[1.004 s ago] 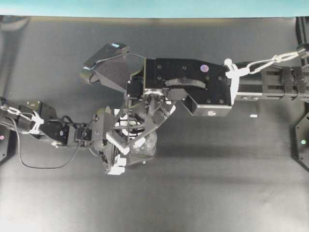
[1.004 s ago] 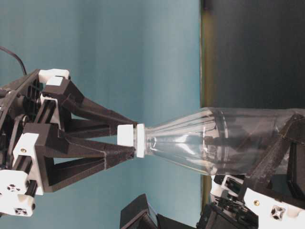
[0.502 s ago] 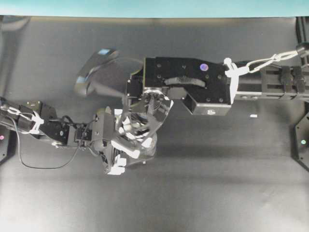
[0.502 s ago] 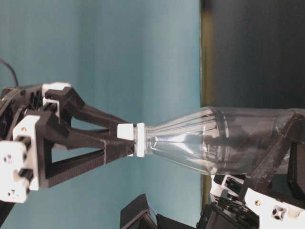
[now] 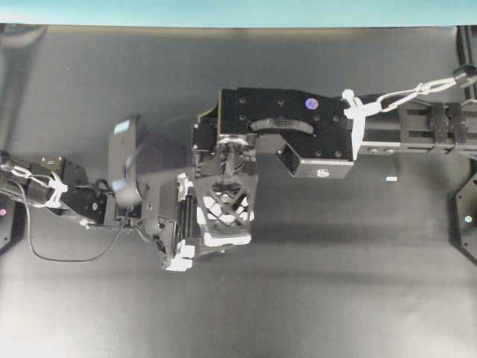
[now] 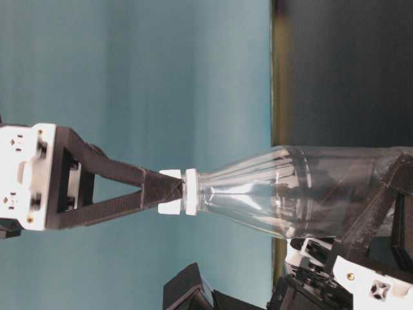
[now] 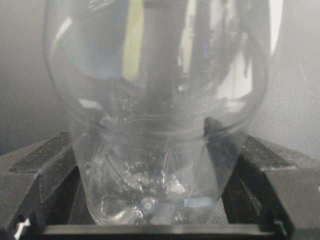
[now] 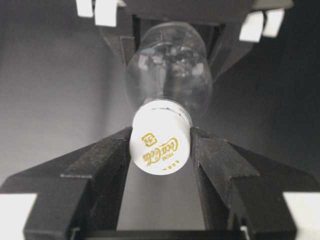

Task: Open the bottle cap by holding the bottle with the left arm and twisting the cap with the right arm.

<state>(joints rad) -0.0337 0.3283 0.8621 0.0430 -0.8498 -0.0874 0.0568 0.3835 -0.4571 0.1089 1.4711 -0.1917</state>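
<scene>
One bottle (image 6: 290,194) upright, cap (image 8: 160,141) topmost — axis vertical

Bottle (image 6: 277,194) upright on the worktop (image 5: 335,283), bottle cap (image 8: 160,141) on top between the right gripper (image 8: 160,150) jaws, left gripper (image 7: 150,210) jaws either side of bottle's lower body, right arm (image 5: 283,134) above.

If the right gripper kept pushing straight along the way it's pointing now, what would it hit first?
The bottle cap: the right gripper is shut on it, pointing down the upright bottle, so it would press into the cap and bottle at once.
</scene>
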